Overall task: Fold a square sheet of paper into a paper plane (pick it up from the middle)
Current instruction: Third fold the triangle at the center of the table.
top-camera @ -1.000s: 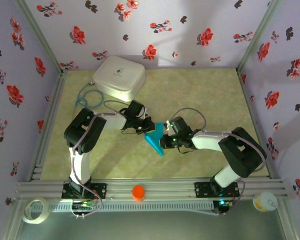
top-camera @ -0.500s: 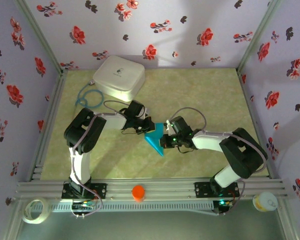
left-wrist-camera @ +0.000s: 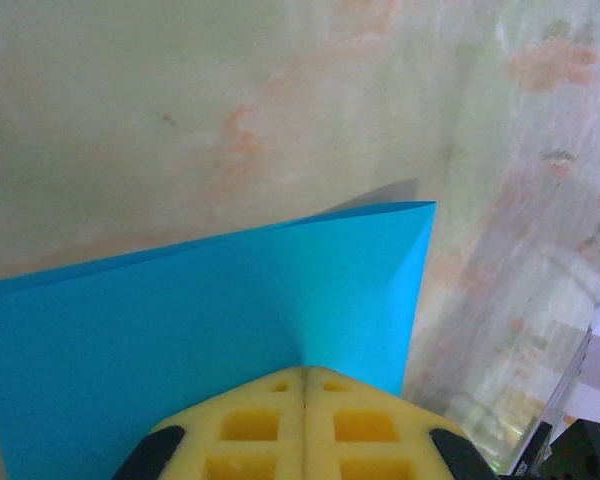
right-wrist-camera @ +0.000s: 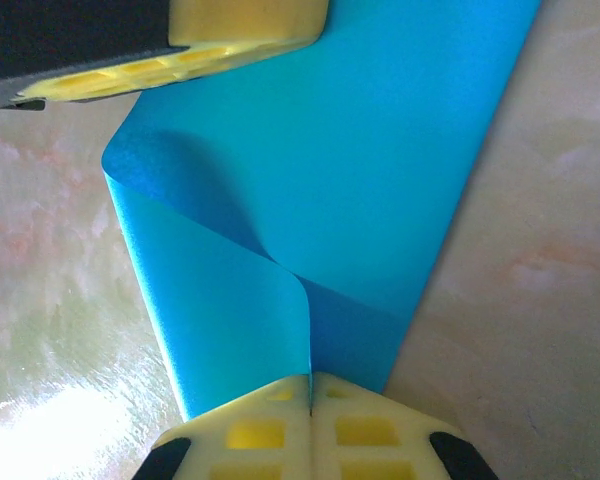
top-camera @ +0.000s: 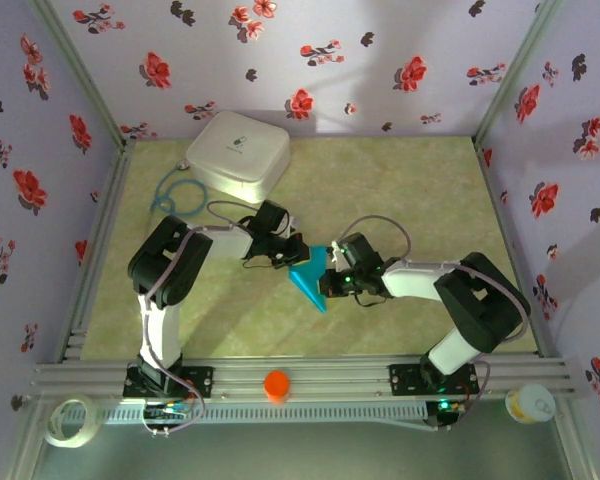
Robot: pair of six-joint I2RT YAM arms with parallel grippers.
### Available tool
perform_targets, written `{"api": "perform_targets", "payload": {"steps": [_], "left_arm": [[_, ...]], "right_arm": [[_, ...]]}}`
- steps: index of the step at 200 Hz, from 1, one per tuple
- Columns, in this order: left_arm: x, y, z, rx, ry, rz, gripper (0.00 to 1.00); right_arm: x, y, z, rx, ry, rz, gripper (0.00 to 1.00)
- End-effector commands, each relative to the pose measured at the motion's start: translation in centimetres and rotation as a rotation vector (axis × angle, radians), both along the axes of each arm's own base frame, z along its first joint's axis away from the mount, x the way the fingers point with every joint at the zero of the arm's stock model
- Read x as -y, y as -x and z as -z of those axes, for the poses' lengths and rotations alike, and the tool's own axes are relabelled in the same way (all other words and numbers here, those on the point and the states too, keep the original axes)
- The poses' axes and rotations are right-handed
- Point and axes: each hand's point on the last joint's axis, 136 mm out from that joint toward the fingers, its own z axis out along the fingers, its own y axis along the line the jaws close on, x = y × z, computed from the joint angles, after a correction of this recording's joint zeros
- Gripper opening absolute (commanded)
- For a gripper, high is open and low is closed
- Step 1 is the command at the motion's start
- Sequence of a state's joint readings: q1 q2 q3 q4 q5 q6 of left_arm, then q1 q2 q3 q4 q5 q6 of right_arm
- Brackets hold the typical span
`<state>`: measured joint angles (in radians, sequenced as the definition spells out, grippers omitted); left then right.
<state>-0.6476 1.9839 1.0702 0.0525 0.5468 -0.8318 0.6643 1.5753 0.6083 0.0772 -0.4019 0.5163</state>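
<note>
The pale green table (top-camera: 400, 200) and the white rounded plastic box (top-camera: 238, 150) at its far left corner lie as they did a second ago. The right arm's elbow has edged slightly left, and nothing else has visibly shifted.

The thin turquoise-blue square sheet of paper (top-camera: 310, 275) stays over the table's middle, already doubled over and tapering to a point on the near side. The left hand (left-wrist-camera: 302, 372) is clamped on its far-left edge. The right hand (right-wrist-camera: 311, 380) is pinched on the opposite side, where a layer curls softly, uncreased. This looks like a hold before the next fold, well short of a finished plane.
</note>
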Motion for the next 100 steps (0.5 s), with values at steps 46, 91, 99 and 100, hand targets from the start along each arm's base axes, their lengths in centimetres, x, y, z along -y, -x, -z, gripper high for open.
{"api": "perform_targets", "payload": {"steps": [46,91,99,100], "left_arm": [[-0.7,-0.3,-1.3,0.006,-0.042,0.026,0.17],[-2.1,-1.1,-5.6,0.117,-0.082,-0.021,0.35],[-2.3,-0.8,-5.9,0.120,-0.078,-0.024,0.35],[-2.3,-0.7,-6.0,0.120,-0.076,-0.024,0.35]], "right_arm": [[0.3,-0.3,0.9,-0.017,0.029,0.015,0.00],[0.3,-0.5,0.9,-0.014,0.032,0.020,0.00],[0.4,-0.5,0.9,-0.013,0.033,0.022,0.00],[0.4,-0.5,0.9,-0.013,0.033,0.022,0.00]]}}
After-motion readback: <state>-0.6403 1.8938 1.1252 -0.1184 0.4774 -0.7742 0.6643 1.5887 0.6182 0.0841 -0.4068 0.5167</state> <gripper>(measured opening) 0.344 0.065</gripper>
